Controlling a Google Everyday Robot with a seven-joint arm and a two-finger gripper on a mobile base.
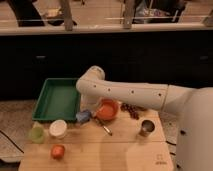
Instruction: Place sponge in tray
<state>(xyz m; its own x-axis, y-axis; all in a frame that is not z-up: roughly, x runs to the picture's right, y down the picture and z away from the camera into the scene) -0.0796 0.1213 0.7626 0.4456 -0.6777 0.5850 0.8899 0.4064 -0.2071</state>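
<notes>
The light-blue sponge [82, 116] is up above the wooden table just right of the green tray's [56, 100] near right corner, left of the orange bowl [107, 109]. My gripper [90, 113] hangs at the end of the white arm, which reaches in from the right and bends down over the tray's right edge. The gripper is right at the sponge and mostly hidden by the arm. The tray's inside looks bare.
A white cup [58, 128], a pale green cup [36, 133] and an orange fruit [58, 151] stand in front of the tray. A metal cup [146, 127], dark grapes [131, 111] and a thin utensil [105, 129] lie to the right. A dark counter runs behind.
</notes>
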